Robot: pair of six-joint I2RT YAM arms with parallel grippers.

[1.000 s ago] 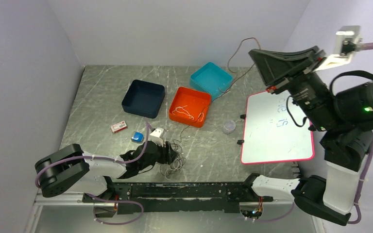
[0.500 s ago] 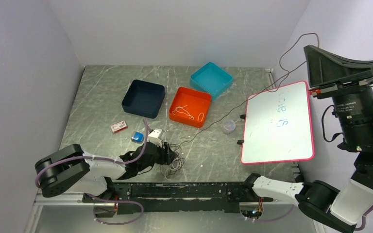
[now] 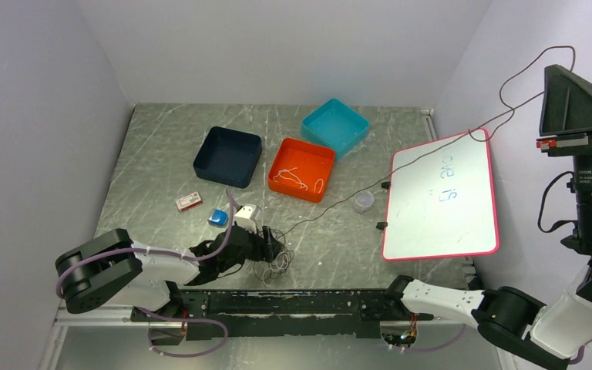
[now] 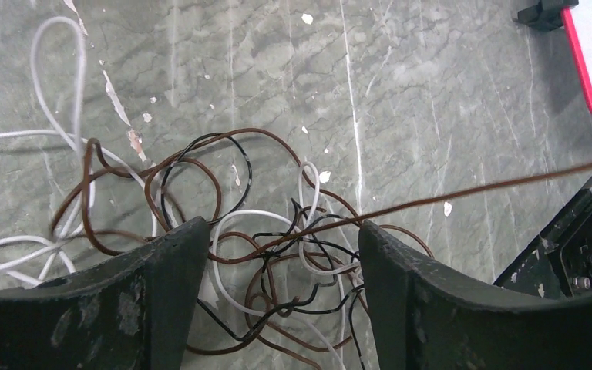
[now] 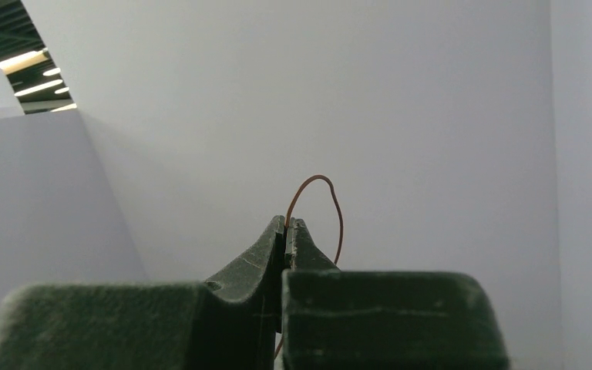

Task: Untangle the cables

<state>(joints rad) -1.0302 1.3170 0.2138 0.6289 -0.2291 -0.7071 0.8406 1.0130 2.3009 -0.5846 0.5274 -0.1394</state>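
Note:
A tangle of thin brown, white and black cables [image 3: 275, 259] lies near the table's front edge. My left gripper [image 3: 267, 245] is low over it. In the left wrist view the left gripper [image 4: 281, 231] is open, its fingers on either side of the knot [image 4: 277, 245] without pinching it. One brown cable [image 3: 331, 210] runs taut from the tangle up and to the right, over the whiteboard's corner. My right gripper [image 3: 552, 73] holds it high at the right wall. In the right wrist view the right gripper [image 5: 286, 223] is shut on that brown cable [image 5: 331, 202], which loops above the tips.
Behind the tangle stand a navy tray [image 3: 228, 156], an orange tray [image 3: 320, 158] holding a white cable, and a teal tray [image 3: 335, 126]. A pink-rimmed whiteboard [image 3: 441, 196] lies at the right. A clear cup [image 3: 363, 201], a blue piece [image 3: 217, 217] and a small card [image 3: 189, 202] are scattered around.
The right arm has swung up and to the right with the brown cable, drawing it out of the tangle into a long taut line. The left gripper's jaws have widened over the pile.

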